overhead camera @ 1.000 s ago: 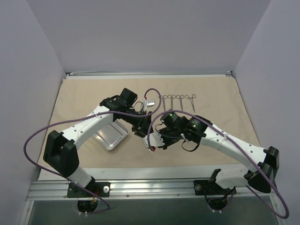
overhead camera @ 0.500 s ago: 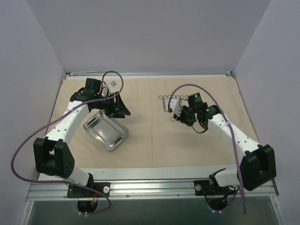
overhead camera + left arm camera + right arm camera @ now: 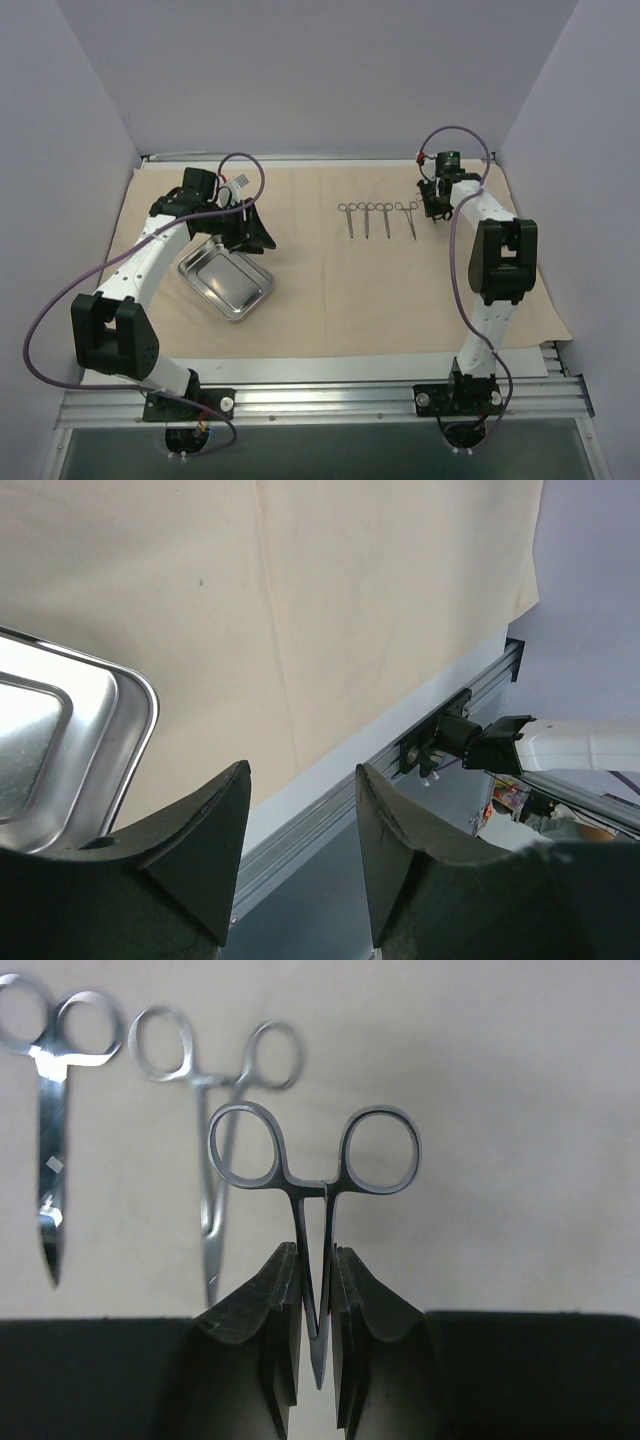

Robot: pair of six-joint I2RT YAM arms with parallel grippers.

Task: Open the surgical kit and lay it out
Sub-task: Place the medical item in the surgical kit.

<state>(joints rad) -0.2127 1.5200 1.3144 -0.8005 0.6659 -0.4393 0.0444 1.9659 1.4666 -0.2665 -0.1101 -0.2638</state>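
A large beige cloth wrap [image 3: 320,300] lies opened flat, covering most of the bench [image 3: 330,370]. On the left part of the cloth sits a small shiny steel tray [image 3: 226,283], empty and turned at an angle. Near the far middle of the cloth, four silver ring-handled instruments [image 3: 367,218] lie side by side in a neat row, rings toward the back wall, tips toward the arms.

Just right of that row, the right hand [image 3: 434,205] is closed on a fifth, similar instrument. In the right wrist view, this held instrument [image 3: 311,1188] is pinched by its blades between the two fingers [image 3: 275,1300], with its two rings sticking out beyond the fingertips. Two instruments from the row appear behind it, blurred. Whether the held instrument touches the cloth cannot be told.

The left hand [image 3: 250,232] hangs over the tray's far right corner. Its wrist view shows the left fingers [image 3: 200,850] spread apart with nothing between them, the tray's rim below and to the left.
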